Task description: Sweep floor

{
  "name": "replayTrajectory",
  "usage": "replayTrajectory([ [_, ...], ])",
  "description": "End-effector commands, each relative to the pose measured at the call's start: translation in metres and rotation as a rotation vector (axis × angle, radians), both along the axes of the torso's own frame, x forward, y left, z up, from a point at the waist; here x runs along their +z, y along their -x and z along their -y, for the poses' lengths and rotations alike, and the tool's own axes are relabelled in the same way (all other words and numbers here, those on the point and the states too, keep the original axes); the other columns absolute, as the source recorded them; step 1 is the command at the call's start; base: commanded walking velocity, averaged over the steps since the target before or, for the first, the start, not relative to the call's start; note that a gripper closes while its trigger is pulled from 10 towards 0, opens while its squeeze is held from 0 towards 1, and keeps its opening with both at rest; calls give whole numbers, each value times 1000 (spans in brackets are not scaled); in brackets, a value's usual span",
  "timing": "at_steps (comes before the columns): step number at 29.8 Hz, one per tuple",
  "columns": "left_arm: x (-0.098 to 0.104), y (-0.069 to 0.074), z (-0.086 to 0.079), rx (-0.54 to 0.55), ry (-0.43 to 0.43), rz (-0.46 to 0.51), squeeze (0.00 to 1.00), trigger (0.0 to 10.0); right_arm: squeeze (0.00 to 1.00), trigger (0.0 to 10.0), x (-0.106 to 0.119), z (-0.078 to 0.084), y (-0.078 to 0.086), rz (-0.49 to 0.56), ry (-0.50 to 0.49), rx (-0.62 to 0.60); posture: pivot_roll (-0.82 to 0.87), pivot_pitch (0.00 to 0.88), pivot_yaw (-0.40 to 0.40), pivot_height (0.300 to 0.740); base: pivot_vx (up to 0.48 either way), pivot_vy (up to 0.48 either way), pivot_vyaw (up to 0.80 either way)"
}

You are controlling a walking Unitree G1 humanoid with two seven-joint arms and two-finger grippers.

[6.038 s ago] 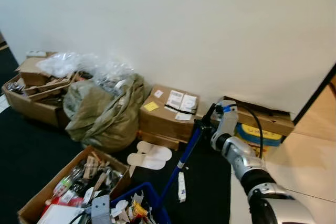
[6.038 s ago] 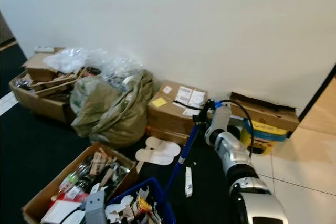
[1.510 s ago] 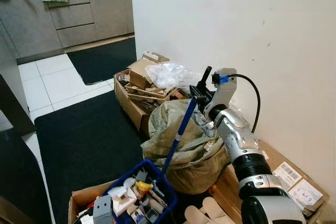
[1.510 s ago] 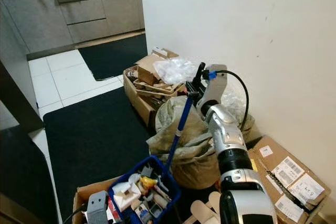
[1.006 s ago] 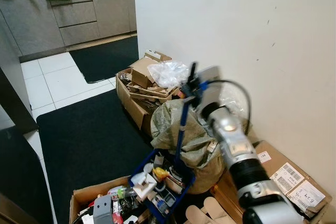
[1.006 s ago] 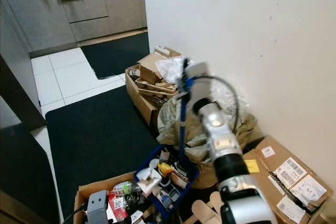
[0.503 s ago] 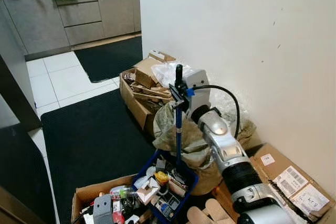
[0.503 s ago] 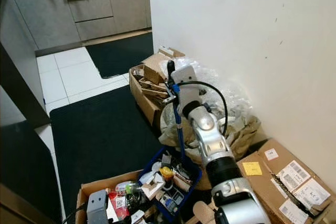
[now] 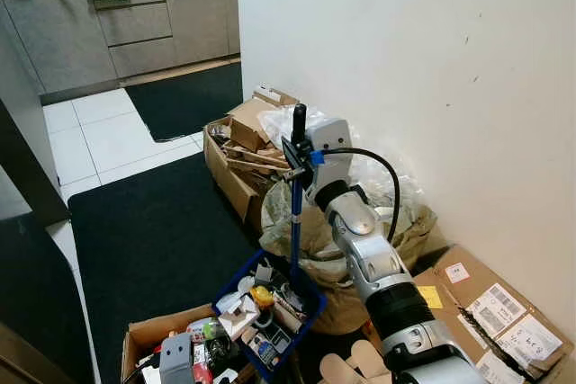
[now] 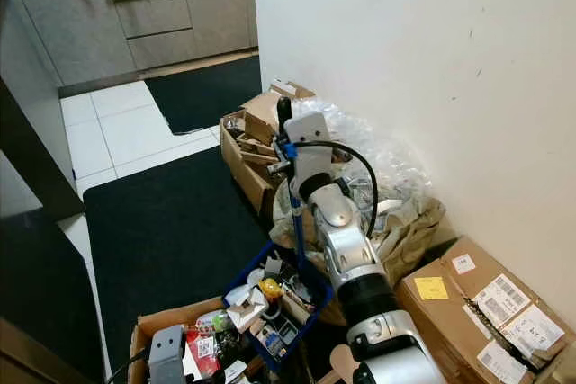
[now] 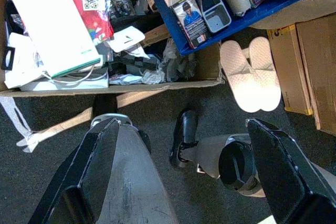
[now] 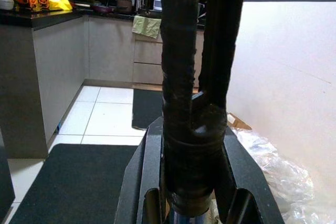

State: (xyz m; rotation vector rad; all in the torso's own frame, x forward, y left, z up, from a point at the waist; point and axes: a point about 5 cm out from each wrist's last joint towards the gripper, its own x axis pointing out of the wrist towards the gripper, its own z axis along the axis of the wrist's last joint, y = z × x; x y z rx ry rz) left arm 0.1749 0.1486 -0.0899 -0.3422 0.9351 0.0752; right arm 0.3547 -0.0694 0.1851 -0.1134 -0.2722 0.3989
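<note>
My right gripper [image 9: 297, 143] is clenched around the black grip of the dustpan [image 9: 295, 209], which stands almost upright with its lower end joined to the blue pan [image 9: 310, 295]. My left gripper [image 11: 178, 177] hangs low with fingers spread, above the dark mat [image 11: 152, 182] beside a cardboard box [image 11: 173, 82].

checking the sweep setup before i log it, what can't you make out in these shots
- Dustpan handle: its lower end joins the blue pan in the eye views.
- Right gripper: shut on the handle.
- Labels on the cardboard box: too small to read.
- Left gripper: open over the floor.
</note>
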Motion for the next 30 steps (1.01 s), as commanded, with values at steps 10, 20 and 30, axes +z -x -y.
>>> replayTrajectory([
  [10, -1, 2, -3, -10, -8, -15, 0, 10000, 0, 10000, 17, -28, 17, 161, 10, 173, -35, 5, -39, 740, 0, 0, 0],
  [20, -1, 2, -4, -13, -18, -17, 0, 10000, 0, 10000, 20, -37, 21, 193, -46, 160, -24, 11, -34, 740, 0, 0, 0],
  [30, -1, 2, -7, -16, -40, -21, 0, 10000, 0, 10000, 15, -48, 30, 237, -21, 208, -16, 14, -33, 740, 0, 0, 0],
])
